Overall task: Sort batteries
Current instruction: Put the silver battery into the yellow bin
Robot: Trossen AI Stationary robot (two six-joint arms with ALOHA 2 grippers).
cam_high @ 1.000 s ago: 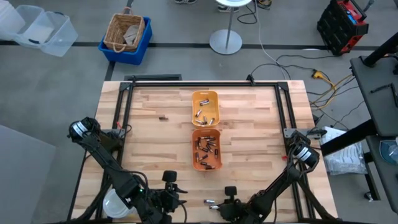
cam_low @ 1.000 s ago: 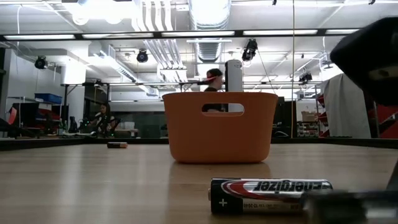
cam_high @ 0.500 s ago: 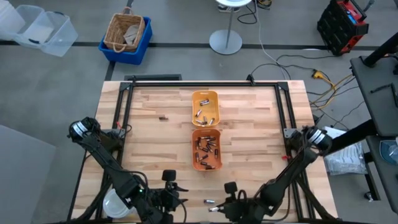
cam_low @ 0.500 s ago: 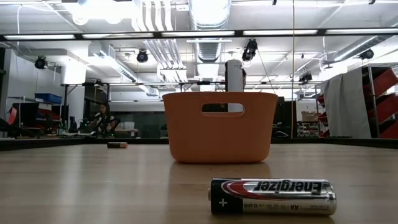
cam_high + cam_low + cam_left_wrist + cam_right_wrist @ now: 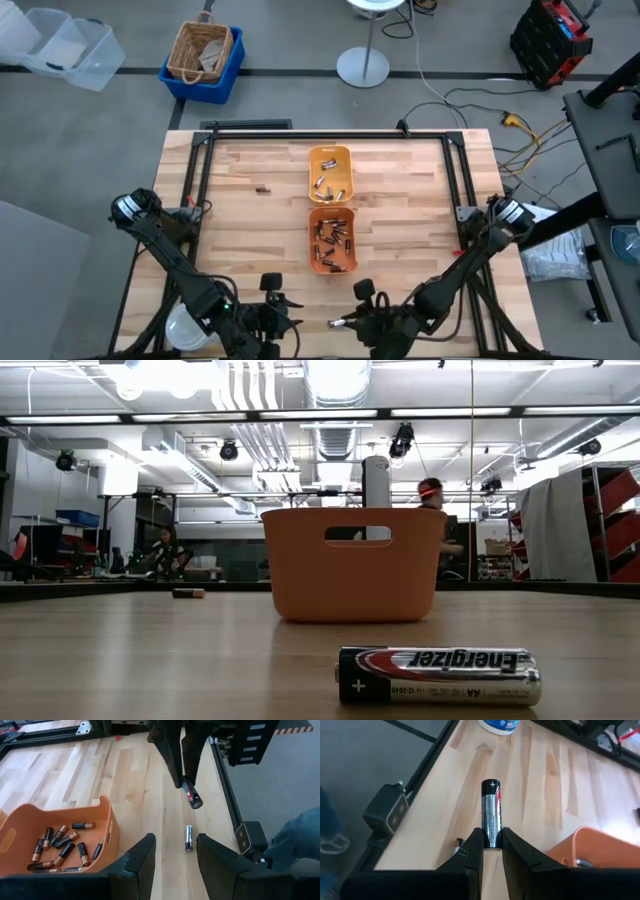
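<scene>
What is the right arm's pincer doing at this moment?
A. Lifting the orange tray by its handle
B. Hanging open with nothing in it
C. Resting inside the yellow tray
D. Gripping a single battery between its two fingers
D: the right wrist view shows the right pincer closed on a battery that sticks out past its fingers, above the wooden table.

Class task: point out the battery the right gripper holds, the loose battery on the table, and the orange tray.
held battery [image 5: 490,815], right wrist view, its body.
loose battery [image 5: 438,674], low view, its label.
orange tray [image 5: 353,575], low view, front wall.
</scene>
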